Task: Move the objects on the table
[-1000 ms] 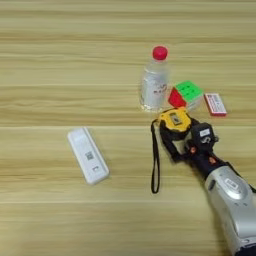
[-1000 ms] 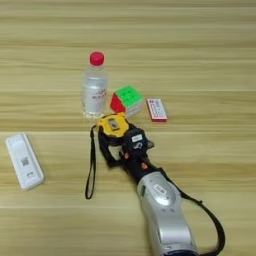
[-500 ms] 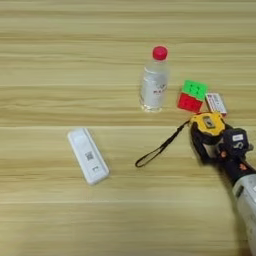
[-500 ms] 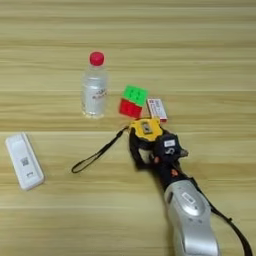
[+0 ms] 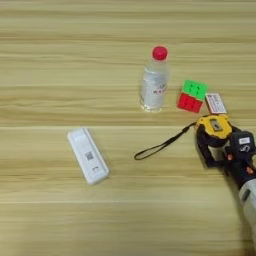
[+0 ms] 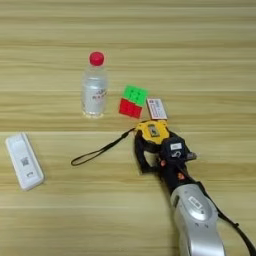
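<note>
- Yellow-black tape measure (image 6: 152,132) low and right of centre on the wooden table (image 6: 210,60), gripped by the right gripper (image 6: 150,145); black fingers (image 6: 140,156) clamped around its body.
- Black strap (image 6: 100,150) trailing left from the measure, loop end lying flat on the boards.
- Red-green puzzle cube (image 6: 133,101) just behind the measure, not touching it.
- Small red-white flat box (image 6: 157,108) right beside the cube, just above the measure.
- Clear bottle with red cap (image 6: 94,86) upright, left of the cube.
- White oblong remote (image 5: 88,155) far left, well apart from everything else.
- Silver forearm (image 6: 197,220) entering from the bottom right.
</note>
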